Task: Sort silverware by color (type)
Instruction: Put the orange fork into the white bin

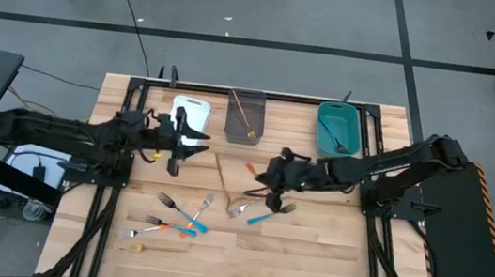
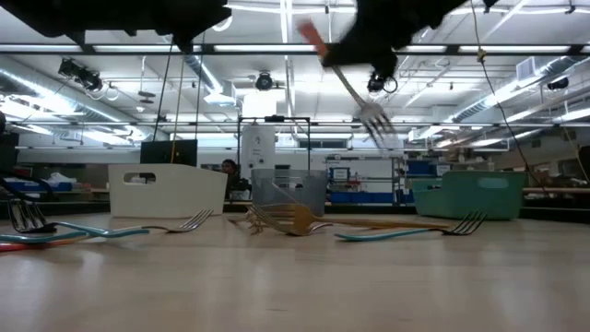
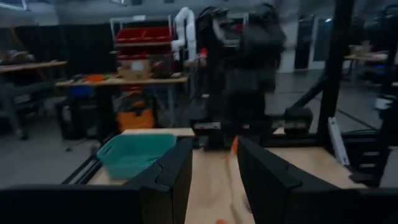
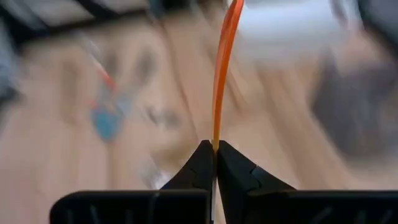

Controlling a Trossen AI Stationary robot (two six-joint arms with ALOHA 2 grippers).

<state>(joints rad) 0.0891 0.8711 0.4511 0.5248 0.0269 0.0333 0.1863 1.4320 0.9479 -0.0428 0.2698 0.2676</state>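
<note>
Gripping an orange fork [image 4: 222,68] by its handle, our right gripper [image 4: 215,163] lifts it mid-frame for binning; our left gripper [image 3: 212,180] waits unclenched, centre-left.

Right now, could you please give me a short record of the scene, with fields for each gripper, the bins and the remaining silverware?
right gripper: shut on orange-handled fork, lifted above the table centre
left gripper: open, empty, waiting near the white bin
grey bin: holds a gold utensil
teal bin: holds at least one utensil
silverware on table: blue-handled, orange-handled and gold pieces scattered at the front
</note>
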